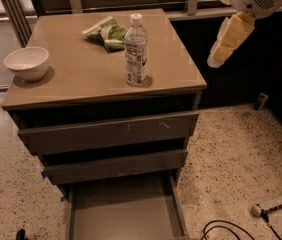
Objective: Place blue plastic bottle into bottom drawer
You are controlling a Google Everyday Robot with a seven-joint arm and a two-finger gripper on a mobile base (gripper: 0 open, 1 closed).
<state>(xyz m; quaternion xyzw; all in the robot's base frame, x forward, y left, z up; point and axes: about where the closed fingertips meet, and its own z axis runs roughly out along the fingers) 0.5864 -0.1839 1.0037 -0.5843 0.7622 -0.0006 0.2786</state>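
Note:
The blue plastic bottle [135,51] stands upright on the cabinet top [81,79], near the middle right. It is clear with a white cap and a white-and-blue label. The bottom drawer [123,211] is pulled open below, a shallow grey tray with nothing in it. My gripper [222,48] hangs in the air at the upper right, beyond the cabinet's right edge and well apart from the bottle, with its yellowish fingers pointing down-left.
A white bowl [27,62] sits at the cabinet's left edge. A green-white snack bag [106,33] lies behind the bottle. The two upper drawers [111,134] are closed. A power strip [276,204] and black cables [226,230] lie on the speckled floor at right.

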